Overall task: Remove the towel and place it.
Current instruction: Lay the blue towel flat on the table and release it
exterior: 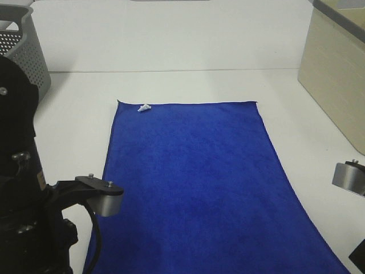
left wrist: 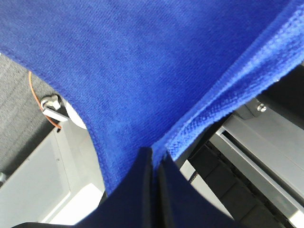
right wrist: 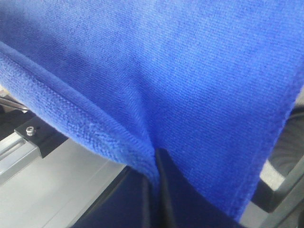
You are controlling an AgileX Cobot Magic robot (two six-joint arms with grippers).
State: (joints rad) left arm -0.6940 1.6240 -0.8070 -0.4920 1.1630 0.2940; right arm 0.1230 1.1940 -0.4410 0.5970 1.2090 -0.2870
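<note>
Gripping royal-blue plush rectangular towel [exterior: 194, 182] hem — left gripper [left wrist: 154, 159], right gripper [right wrist: 153, 164] both clamped; small white tag [exterior: 144, 108] at 11 o'clock, unreadable.

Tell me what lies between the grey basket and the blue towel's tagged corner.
Only bare white table. In the exterior high view nothing sits between the basket and the towel.

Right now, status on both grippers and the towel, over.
Grippers: left gripper shut on towel edge, right gripper likewise. Towel's far part flat on table, near edge held up, tag far-left corner. Nothing on top of it.
</note>
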